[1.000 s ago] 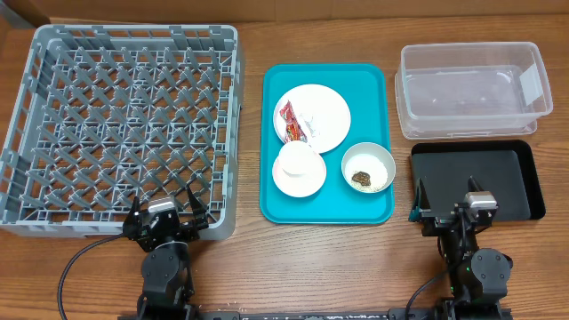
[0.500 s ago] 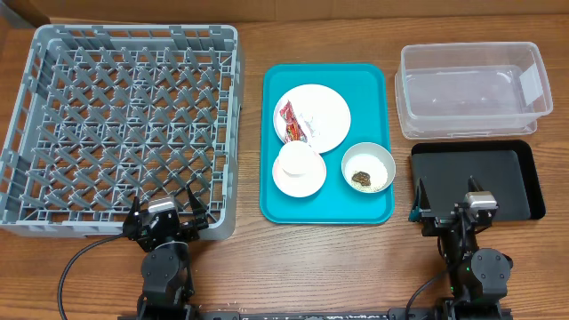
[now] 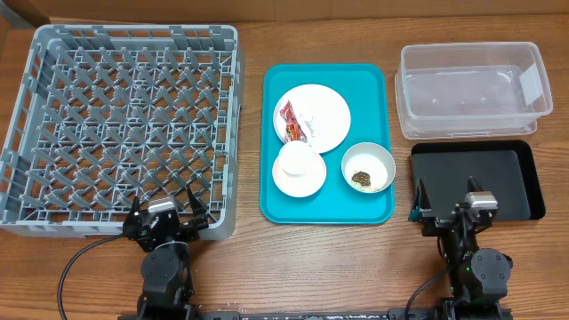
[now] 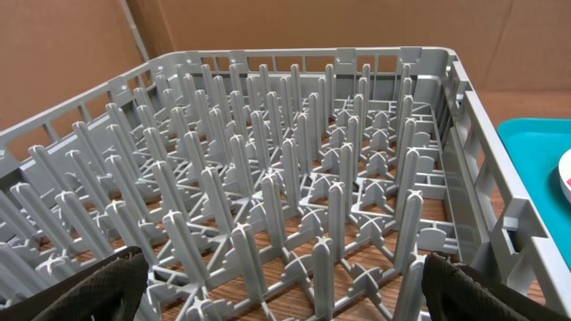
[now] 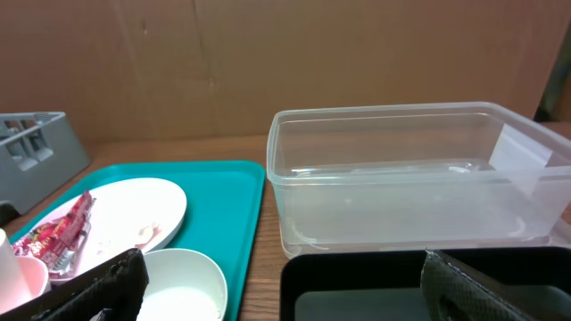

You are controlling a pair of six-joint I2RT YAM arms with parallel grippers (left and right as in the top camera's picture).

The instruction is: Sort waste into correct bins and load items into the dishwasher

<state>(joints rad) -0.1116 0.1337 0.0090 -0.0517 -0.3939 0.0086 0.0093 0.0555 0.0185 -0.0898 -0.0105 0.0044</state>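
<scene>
With the left tool [image 3: 165,209] and right tool [image 3: 445,201] spread apart, empty, sorting is judged unstarted; the crinkled red snack wrapper [image 3: 290,122] must be grasped.

Robot lab test bench: wood-grain table [image 3: 356,267], brown cardboard backdrop [image 5: 268,53].

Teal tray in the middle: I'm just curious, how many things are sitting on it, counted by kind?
Flat plate: 1
Small bowls: 2 (pinkish-white bowl, grey-white bowl)
Small cup: 1
Red snack wrapper: 1
Crumpled tissue: 1
Food scraps: 1 heap
Total on the teal tray: 7
</scene>
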